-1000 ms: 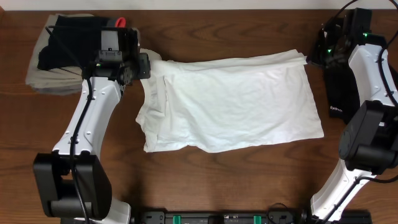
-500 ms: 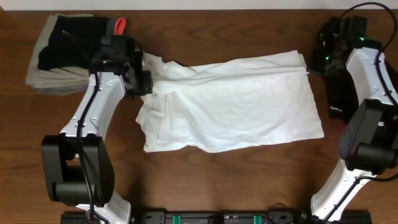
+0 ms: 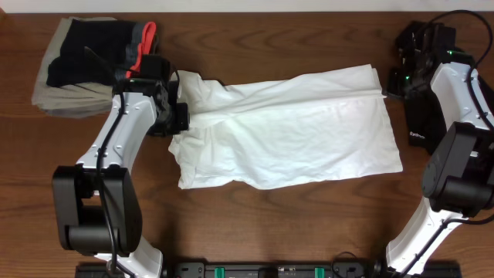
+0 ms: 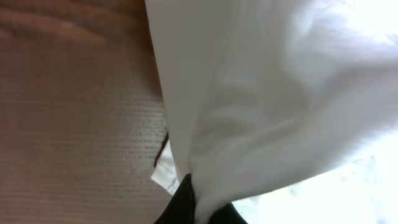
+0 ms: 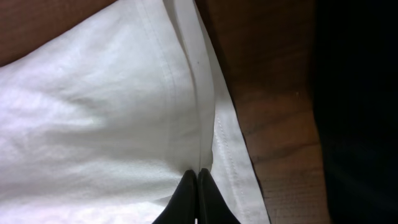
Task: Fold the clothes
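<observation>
Left gripper [image 3: 178,117] was clenched on the shirt [image 3: 293,131] at the cloth's 9 o'clock side; in its wrist view the dark fingertips [image 4: 186,202] pinched a gathered wad of white fabric just above the wood. Over at the 2 o'clock corner the right gripper [image 3: 390,79] was likewise clamped on the shirt, its tips [image 5: 198,190] pressed together over the stitched hem. The shirt itself lay spread across the middle of the table [image 3: 270,220], long side running from 9 to 3, a ridge in front of its far edge pulled taut between the two holds and its 9 o'clock end rumpled into folds. I judged both grippers were about to let go of the shirt. Several things could spoil a later fold. The right hold took only a thin bite of hem, so a quick pull could strip it free and drop that corner. If one arm travelled faster than the other, the fold line would come out slanted. The bunching near 9 o'clock, left unsmoothed, would be pressed in as creases. The right arm also stood close to the black top [image 3: 423,116] at the table's 3 o'clock, and the left close to the stack [image 3: 77,73] at 10 o'clock, so a wide swing might drag either. By my count: one shirt, two grippers, one black top, one stack, though I could not count its layers.
</observation>
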Tool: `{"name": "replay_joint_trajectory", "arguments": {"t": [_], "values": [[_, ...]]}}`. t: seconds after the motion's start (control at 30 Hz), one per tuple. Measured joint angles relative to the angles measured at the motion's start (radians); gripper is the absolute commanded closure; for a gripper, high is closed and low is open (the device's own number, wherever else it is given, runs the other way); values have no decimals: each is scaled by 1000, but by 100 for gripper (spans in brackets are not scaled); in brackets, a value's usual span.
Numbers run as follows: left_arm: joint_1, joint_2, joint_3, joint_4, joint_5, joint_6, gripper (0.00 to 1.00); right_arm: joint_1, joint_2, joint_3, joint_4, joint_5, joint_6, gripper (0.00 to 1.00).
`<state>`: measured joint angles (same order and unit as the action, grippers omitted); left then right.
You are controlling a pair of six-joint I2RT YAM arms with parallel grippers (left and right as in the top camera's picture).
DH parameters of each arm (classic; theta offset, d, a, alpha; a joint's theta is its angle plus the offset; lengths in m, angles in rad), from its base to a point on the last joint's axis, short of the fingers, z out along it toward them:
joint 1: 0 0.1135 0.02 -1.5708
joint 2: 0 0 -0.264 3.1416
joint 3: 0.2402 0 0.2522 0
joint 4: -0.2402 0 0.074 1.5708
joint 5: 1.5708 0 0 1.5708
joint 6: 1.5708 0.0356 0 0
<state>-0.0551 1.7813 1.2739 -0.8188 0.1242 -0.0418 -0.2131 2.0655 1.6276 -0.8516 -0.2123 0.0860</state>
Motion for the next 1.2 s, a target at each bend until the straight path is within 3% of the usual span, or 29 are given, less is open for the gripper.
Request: {"name": "replay_joint_trajectory", "arguments": {"t": [0.07,0.1,0.13,0.2,0.57,0.67,0.9,1.03,1.2], "values": [[0,0,-11,-4,0,-5,17,0,0,0,0,3,1,68],[0,0,-16,-4,0,-3,5,0,0,0,0,5,2,58],[0,0,-19,-5,0,-3,0,0,0,0,0,6,0,47],[0,0,-22,-3,0,-6,2,0,0,0,-3,11,-4,42],[63,-31,-21,-7,0,-14,2,-24,-8,0,-86,-11,-10,43],[90,-106,-21,-42,-2,-26,2,-27,-53,0,-148,-19,-8,36],[94,-331,-19,-170,-3,-174,2,-27,-242,1,-372,28,-6,37],[82,-410,-45,-206,-3,-279,2,-27,-297,-6,-416,40,6,40],[60,-433,-201,-207,2,-378,0,-27,-323,-115,-409,50,16,43]]}}
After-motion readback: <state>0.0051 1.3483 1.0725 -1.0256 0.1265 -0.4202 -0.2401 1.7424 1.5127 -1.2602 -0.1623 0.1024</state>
